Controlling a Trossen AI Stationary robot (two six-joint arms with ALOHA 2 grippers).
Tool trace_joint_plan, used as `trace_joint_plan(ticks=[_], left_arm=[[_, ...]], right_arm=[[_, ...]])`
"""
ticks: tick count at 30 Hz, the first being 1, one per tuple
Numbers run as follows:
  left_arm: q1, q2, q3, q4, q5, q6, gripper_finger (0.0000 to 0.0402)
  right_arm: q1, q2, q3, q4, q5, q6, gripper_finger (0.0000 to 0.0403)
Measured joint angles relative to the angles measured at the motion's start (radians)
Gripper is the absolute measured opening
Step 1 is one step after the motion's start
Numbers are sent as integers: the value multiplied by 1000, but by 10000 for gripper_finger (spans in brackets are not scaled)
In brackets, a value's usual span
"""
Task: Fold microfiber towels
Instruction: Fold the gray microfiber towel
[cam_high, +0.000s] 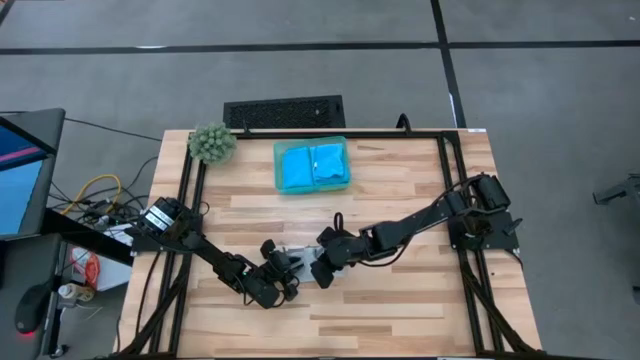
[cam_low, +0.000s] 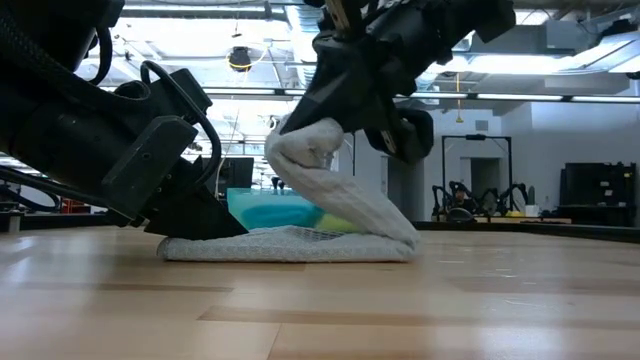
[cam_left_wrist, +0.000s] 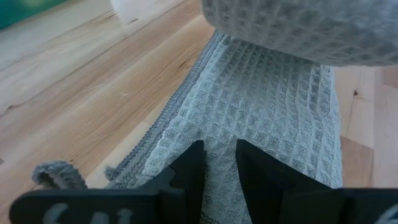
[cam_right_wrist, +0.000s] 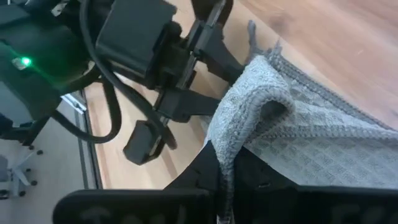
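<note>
A light grey waffle-weave microfiber towel lies near the table's middle, toward the near edge. Its lower layer is flat on the wood. One end is raised and curls back over that layer. My left gripper sits low at the towel's left end, shut on it. My right gripper reaches in from the right above the towel, shut on the raised end. Two bright blue towels lie in the teal tray at the far middle. My left gripper pinches the grey towel's left end between its two fingers, coming in low and slanting from the table's left. That end stays flat on the table. My right gripper pinches the towel's bunched, raised end between its two fingers, slanting down from the table's right. One layer or several, I cannot tell. The held end is lifted clear, and the cloth slopes slack down to a bend resting on the lower layer.
A fuzzy green plant ball sits at the far left corner. Black frame rails run along the table's left and right sides. A black grille lies beyond the far edge. Bare wood stretches along the near edge.
</note>
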Motion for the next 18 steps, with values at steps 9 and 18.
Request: trace_joint_plan(ticks=[9, 18], left_arm=[[1, 0, 0, 4, -2, 0, 87], [2, -1, 0, 5, 8, 0, 87]], right_arm=[[0, 31, -3, 28, -17, -7, 39], [0, 63, 0, 114, -28, -41, 53]])
